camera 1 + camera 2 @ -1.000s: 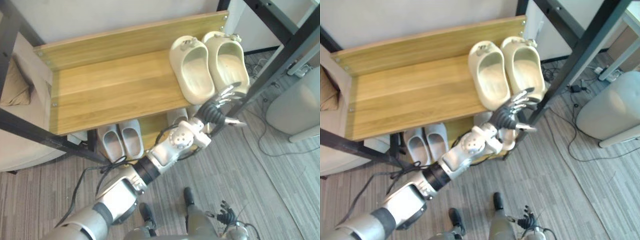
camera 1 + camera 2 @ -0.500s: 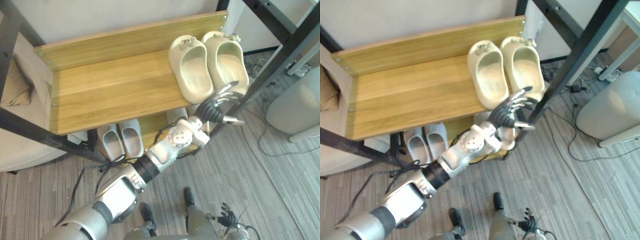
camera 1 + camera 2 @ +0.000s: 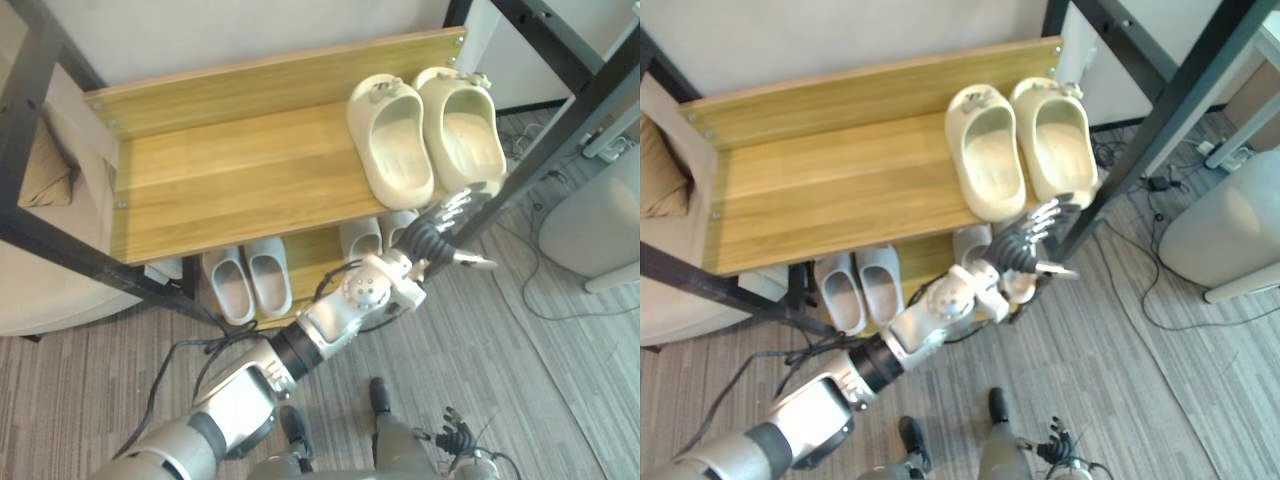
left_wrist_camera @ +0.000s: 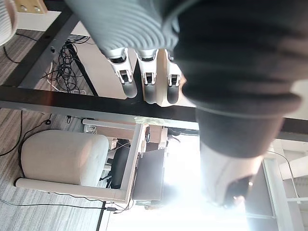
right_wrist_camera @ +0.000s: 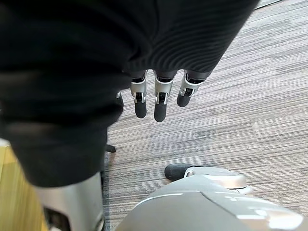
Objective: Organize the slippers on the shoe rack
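A pair of cream slippers (image 3: pixel 390 140) (image 3: pixel 462 130) lies side by side at the right end of the wooden top shelf (image 3: pixel 230 180), toes toward the wall. My left hand (image 3: pixel 440 235) hovers just off the shelf's front edge below their heels, open with fingers (image 4: pixel 147 82) spread and holding nothing. A grey pair (image 3: pixel 248 282) rests on the lower shelf, and another pale pair (image 3: pixel 372 236) sits partly hidden under the top board. My right hand (image 3: pixel 455 438) hangs low over the carpet, its fingers (image 5: pixel 156 96) relaxed and empty.
A black frame post (image 3: pixel 560 110) slants past the rack's right end. A beige padded stool (image 3: pixel 600 215) stands on the carpet at right, with cables near it. A cushion (image 3: pixel 45 170) lies left of the rack. The left half of the top shelf is bare wood.
My left hand has drawn back a little from the cream slippers' heels toward me. The view has shifted slightly; the slippers stay put.
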Motion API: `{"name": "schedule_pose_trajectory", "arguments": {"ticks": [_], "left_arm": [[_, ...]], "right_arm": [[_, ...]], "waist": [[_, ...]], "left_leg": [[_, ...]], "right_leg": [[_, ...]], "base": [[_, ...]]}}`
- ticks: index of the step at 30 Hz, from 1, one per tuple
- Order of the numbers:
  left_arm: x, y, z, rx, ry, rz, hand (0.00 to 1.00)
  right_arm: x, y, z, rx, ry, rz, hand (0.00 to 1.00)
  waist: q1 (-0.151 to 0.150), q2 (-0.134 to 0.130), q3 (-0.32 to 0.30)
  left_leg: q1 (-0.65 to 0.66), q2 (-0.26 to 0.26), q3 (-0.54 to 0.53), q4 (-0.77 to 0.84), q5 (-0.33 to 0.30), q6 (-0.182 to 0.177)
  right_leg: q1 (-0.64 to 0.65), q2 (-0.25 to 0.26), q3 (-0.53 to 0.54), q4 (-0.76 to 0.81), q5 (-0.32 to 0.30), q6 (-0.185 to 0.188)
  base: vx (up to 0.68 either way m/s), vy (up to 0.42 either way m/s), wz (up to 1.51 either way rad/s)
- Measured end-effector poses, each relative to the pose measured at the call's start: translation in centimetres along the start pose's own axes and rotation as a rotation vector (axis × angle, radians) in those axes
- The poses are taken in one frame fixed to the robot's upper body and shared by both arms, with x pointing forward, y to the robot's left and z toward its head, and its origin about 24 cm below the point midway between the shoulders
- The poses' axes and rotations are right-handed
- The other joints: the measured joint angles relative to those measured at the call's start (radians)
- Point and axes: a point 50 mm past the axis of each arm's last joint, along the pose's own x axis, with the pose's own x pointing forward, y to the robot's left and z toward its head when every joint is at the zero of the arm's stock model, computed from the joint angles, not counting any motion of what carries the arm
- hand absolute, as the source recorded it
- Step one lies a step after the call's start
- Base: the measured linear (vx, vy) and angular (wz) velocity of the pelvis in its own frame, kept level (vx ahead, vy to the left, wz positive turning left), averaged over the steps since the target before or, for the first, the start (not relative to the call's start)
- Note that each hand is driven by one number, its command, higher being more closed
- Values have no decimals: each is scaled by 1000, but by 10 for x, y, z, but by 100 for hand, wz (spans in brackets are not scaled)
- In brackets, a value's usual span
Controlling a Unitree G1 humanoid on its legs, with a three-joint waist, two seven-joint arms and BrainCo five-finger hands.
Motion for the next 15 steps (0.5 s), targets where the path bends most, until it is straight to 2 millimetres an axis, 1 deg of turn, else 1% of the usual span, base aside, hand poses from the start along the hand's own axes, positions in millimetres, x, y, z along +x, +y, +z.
{"name": "schedule_pose_trajectory", "arguments": {"ticks": [4, 6, 10, 12, 13, 15], "left_arm": [[-5, -7, -4, -19, 8, -32, 0], [-8, -17, -7, -34, 14, -76, 0], [-14, -26, -13, -60, 29, -110, 0], [-22, -27, -23, -81, 60, -114, 0], [-30, -26, -33, -90, 96, -104, 0], [-42, -22, -47, -103, 148, -82, 0]], "right_arm": [[0, 0, 0, -4, 1, 1, 0], [0, 0, -2, -5, 7, 2, 0], [0, 0, -3, -6, 13, 4, 0], [1, -1, -2, -10, 12, 1, 0], [1, -1, -1, -11, 11, 3, 0], [4, 0, 1, -12, 9, 6, 0]], "waist": [[4, 1, 0], [6, 1, 0], [13, 1, 0], [13, 2, 0], [13, 3, -1], [13, 3, -1]], "left_leg": [[1, 0, -2, 1, 1, 1], [6, 0, -9, 2, 2, 2], [13, 0, -17, 2, 2, 2], [20, -1, -24, 2, 2, 2], [24, -1, -29, 2, 2, 2], [24, 0, -31, 2, 3, 2]], "right_leg": [[1, 0, -2, 1, 0, 0], [12, -2, -13, 0, 0, 0], [22, -2, -20, 0, -2, 1], [38, -2, -29, -7, -2, 1], [49, -1, -39, -19, 1, -2], [54, 0, -44, -26, 4, -5]], "base": [[0, 0, 0], [10, -7, 8], [15, -6, 7], [12, -8, 10], [5, -8, 9], [-1, -10, 6]]}}
